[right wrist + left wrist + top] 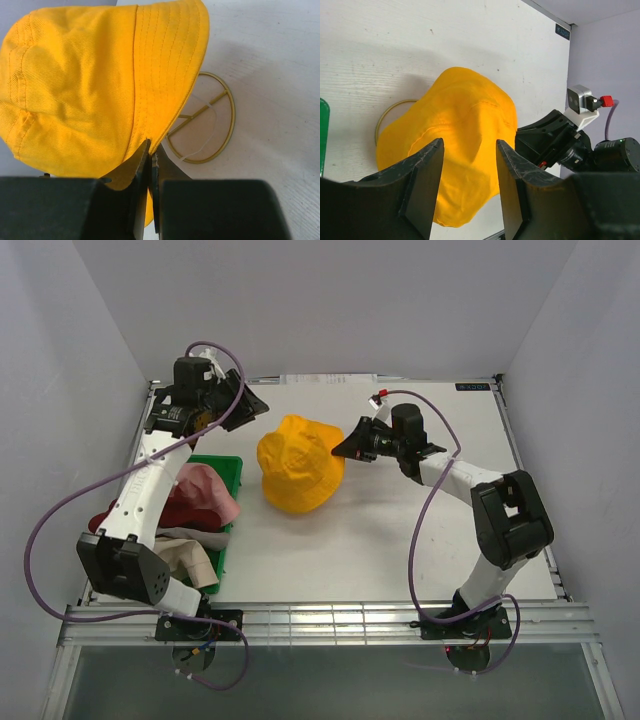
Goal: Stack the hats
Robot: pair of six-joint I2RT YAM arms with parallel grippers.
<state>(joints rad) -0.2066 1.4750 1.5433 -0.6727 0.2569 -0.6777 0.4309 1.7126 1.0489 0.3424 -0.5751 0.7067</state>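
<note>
Green tray (230, 468) left of the gold wire frame (233, 110), heaped with the other hats (205, 490). Yellow-orange hat (300, 462) draped over the frame, brim hanging toward the right arm. Right gripper (151, 147) nearer, reaching in low from the frame's right, pinched onto the brim edge. Left gripper (467, 145) poised at the frame's far-left side, jaws apart, holding nothing.

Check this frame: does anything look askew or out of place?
The yellow hat sits lopsided over the gold wire frame, base ring exposed on one side, right gripper pinching its brim.
</note>
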